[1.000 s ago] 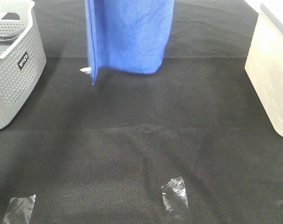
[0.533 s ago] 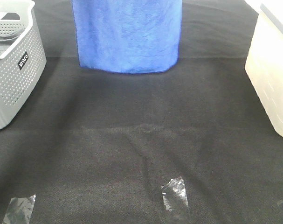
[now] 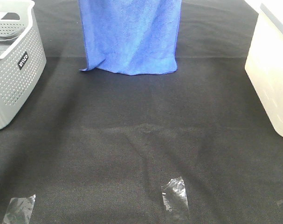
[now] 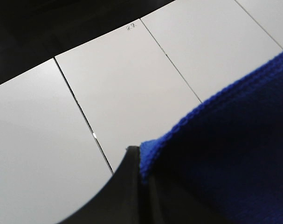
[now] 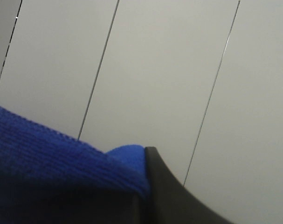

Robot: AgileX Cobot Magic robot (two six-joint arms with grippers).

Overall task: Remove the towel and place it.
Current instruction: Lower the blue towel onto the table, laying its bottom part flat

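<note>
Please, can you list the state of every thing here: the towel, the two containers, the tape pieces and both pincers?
towel, hanging spread out, held from above; whether its lower edge touches the black cloth is unclear.
grey basket, upright.
cream bin, upright.
tape pieces, stuck flat on the black cloth.
left pincer, shut on the towel's edge.
right pincer, shut on the towel's edge.
</note>
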